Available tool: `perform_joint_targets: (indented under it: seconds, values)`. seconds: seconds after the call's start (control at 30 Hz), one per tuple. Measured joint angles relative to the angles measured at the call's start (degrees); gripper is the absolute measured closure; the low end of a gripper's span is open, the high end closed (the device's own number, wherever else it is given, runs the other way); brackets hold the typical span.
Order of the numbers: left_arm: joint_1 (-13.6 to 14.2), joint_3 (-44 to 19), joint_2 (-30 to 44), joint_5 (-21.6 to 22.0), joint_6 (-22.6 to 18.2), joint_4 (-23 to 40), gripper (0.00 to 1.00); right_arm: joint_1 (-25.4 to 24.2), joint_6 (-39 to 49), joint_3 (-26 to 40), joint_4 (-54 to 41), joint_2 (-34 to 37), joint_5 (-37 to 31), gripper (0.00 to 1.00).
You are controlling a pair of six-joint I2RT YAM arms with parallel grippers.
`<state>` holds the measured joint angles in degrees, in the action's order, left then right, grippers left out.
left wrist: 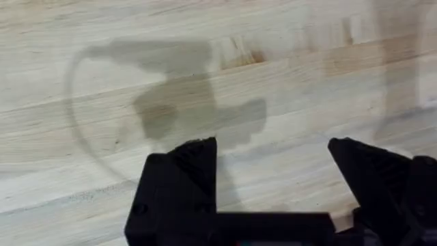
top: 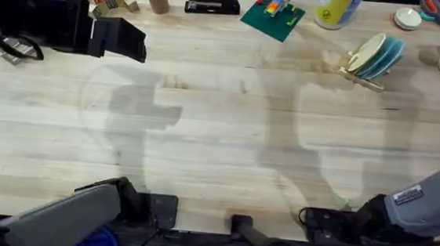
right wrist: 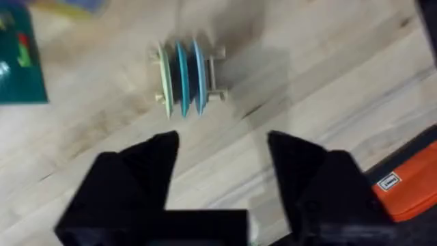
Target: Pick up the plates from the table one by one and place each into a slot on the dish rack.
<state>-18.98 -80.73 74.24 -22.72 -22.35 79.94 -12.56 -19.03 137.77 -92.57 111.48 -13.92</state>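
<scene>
Plates (top: 376, 55) stand on edge in the dish rack (top: 360, 77), which I see on the far right part of the counter (top: 218, 146) in the overhead view. I count three of them side by side in the slots: a cream one, a teal one and a light blue one, leaning together between the upright pegs. In the right wrist view the same plates (right wrist: 181, 78) show edge-on, cream at one end, teal in the middle, light blue at the other end, with the rack's (right wrist: 217, 74) pale wooden rails poking out on either side of them.

Beside the dish rack, toward the counter's far middle, lies a green brick baseplate (top: 271, 19) with small coloured bricks on it. A yellow container (top: 337, 8) stands between that baseplate and the rack, close to the far edge. Further along the far edge from the rack I make out a black stapler (top: 212, 3) and a small wooden cup (top: 158, 0) holding sticks.

My right gripper (right wrist: 222, 171) hangs above bare wood, well short of the rack, its fingers (right wrist: 140, 171) spread apart with nothing between them. My left gripper (left wrist: 273, 178) hovers over bare planks well apart from the rack, fingers (left wrist: 188, 181) likewise wide apart and holding nothing; their shadow falls on the wood beneath.
</scene>
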Motion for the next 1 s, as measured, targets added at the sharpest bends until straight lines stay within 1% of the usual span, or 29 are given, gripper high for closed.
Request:
perform_joint_targets:
  seconds: [0.13,0.17,0.37,0.5,0.73,0.87,1.0]
  values:
    - [0.0,0.0,0.0,0.0,0.0,0.0,0.006,0.0,0.3,4.1,-0.1,-0.3,0.0,0.035]
    - [0.0,0.0,0.0,0.0,0.0,0.0,0.005,0.0,0.3,4.7,-0.1,-0.6,0.0,0.018]
    - [0.0,0.0,0.0,0.0,0.0,0.0,0.005,0.0,2.4,5.0,-0.1,-3.5,3.7,0.009]
    - [0.0,0.0,0.0,0.0,0.0,0.0,0.006,0.2,3.2,5.0,-0.1,-7.1,5.2,0.009]
    - [0.0,0.0,0.0,0.0,0.0,0.0,0.006,2.0,3.9,5.0,-0.1,-17.3,6.1,0.007]
    - [0.0,0.0,0.0,0.0,0.0,0.0,0.006,5.0,5.6,4.9,-0.1,-24.4,7.2,0.007]
    - [0.0,0.0,0.0,0.0,0.0,0.0,0.006,7.5,7.4,2.5,-0.1,-31.6,8.2,0.007]
